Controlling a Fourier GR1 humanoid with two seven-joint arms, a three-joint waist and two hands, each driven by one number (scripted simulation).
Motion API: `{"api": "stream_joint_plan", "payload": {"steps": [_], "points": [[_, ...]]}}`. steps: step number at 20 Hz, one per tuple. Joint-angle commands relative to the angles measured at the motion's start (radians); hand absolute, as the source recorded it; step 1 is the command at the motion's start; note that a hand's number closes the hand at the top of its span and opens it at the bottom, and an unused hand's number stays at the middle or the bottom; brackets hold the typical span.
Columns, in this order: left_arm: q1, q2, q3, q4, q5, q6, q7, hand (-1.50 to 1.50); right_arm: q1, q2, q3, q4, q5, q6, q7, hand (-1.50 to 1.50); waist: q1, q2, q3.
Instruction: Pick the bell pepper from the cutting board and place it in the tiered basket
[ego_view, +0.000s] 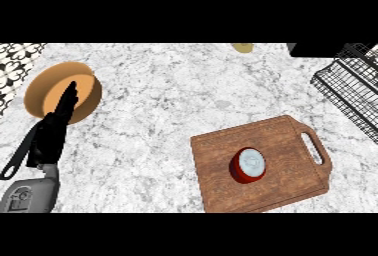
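One counter. One wooden cutting board, one red bell pepper, one round tan pan and one black wire tiered basket, this last cut off by the right edge. One robot hand in view, the left, on one grey forearm. One small yellowish thing at the far edge, too cropped to name; one black block beside the basket

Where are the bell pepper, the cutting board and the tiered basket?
bell pepper (249, 164), head view, pale top face
cutting board (221, 185), head view, bare wood
tiered basket (347, 95), head view, wire mesh
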Motion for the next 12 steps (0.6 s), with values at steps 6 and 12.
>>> {"api": "stream_joint_plan", "payload": {"steps": [6, 12], "points": [[0.001, 0.010, 0.026, 0.043, 0.009, -0.010, -0.023, 0.00, 0.107, 0.042, -0.076, -0.102, -0.139, -0.156, -0.075, -1.50, -0.013, -0.006, -0.001], [0.054, -0.019, -0.008, -0.057, -0.004, 0.001, 0.002, 0.00, 0.119, 0.069, -0.048, -0.189, -0.137, -0.291, -0.062, -1.50, -0.005, -0.009, -0.001]]}}
